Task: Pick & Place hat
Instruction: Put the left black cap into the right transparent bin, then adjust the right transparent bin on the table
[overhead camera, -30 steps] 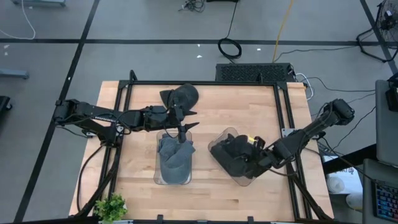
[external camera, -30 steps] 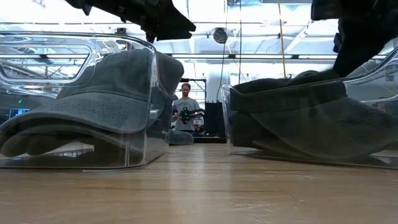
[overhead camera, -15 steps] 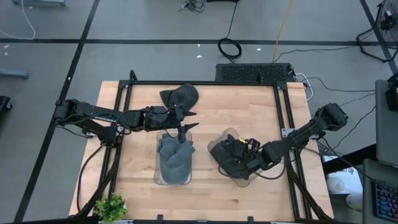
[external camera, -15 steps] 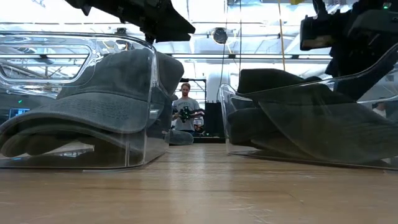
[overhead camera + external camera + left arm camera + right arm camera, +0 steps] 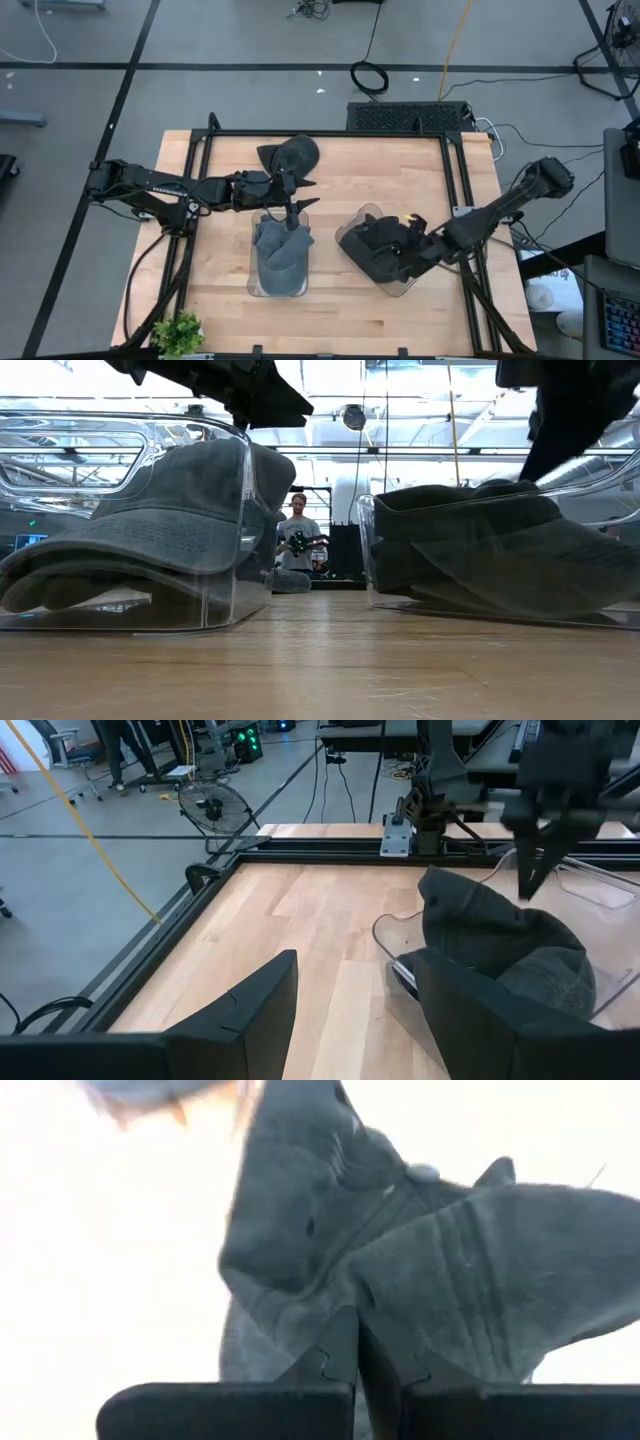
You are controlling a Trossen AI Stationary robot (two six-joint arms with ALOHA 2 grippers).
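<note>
A black hat lies in a clear bin on the table's right half. My right gripper is at the hat's right side, shut on its cloth. A grey hat fills a second clear bin at the table's middle; its brim rests on the bin floor. My left gripper hangs open over that bin's far end and touches nothing. A third dark hat lies on the wood near the far edge. My right gripper pinches a fold of the black hat's cloth between its two fingers, where the stitched brim meets the crown. It comes slanting down from the table's right side. The hat rests in the clear bin.
A black frame rims the table. A small green plant stands at the near left corner. Bare wood lies to the left of the grey hat's bin and between the two bins. A person stands in the room beyond the table.
My right gripper pushed toward the table's left, deeper into the bin, then drew back to the right. The black hat's crown was shoved leftward and the hat flattened, then it returned to about its earlier shape.
</note>
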